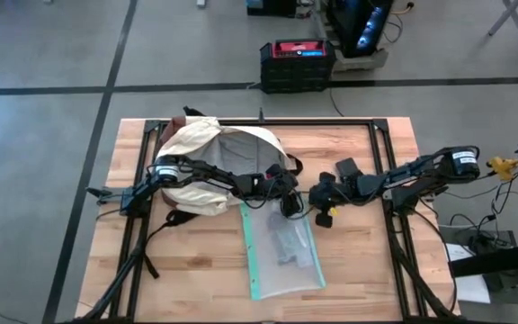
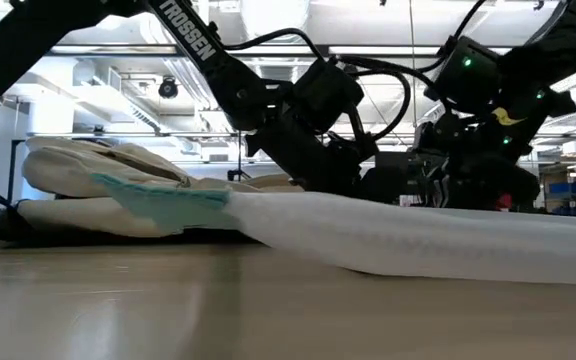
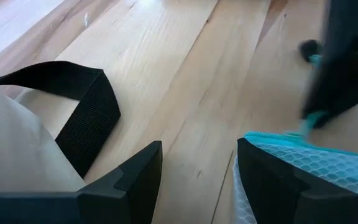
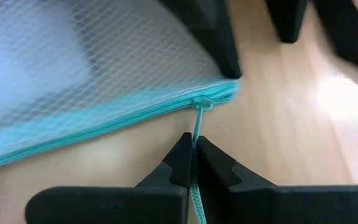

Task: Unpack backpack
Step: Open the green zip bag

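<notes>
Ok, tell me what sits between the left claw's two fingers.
Only bare wooden table, per the left wrist view. The left claw is open; the backpack's black strap lies to one side, the teal-edged mesh pouch to the other.

Both arms are reaching in toward the middle of the table (image 1: 358,270). The left gripper (image 3: 197,168) is hovering low over the wood with its fingers standing apart around nothing. The right gripper (image 4: 193,152) is pinching its fingers closed on a teal zipper cord (image 4: 196,127).
</notes>
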`<state>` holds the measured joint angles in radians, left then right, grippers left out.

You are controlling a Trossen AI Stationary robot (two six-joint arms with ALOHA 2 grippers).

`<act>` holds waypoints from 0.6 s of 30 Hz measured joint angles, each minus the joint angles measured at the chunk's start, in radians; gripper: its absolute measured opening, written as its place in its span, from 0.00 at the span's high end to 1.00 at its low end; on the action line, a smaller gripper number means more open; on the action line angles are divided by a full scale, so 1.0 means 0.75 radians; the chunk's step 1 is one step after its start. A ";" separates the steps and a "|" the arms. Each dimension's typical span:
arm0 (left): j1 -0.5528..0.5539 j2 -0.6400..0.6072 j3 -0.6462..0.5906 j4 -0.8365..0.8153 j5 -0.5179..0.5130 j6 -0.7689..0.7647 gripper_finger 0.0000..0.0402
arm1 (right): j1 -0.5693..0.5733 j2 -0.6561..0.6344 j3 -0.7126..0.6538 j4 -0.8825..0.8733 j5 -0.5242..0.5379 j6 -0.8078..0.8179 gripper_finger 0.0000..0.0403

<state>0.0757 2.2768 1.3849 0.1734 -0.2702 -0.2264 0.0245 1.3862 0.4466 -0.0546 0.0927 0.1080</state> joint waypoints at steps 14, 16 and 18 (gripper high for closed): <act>0.013 0.000 -0.004 -0.021 -0.013 0.002 0.53 | 0.693 -0.094 0.143 -0.242 -0.012 0.555 1.00; 0.016 0.000 -0.004 -0.022 -0.022 0.003 0.53 | 0.828 -0.062 0.156 -0.243 0.051 0.692 1.00; 0.018 0.000 -0.005 -0.022 -0.039 0.003 0.53 | 0.953 -0.030 0.172 -0.233 0.102 0.821 1.00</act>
<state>0.0895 2.2768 1.3815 0.1566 -0.2991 -0.2241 0.7394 1.3635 0.5753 -0.2292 0.1688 0.7236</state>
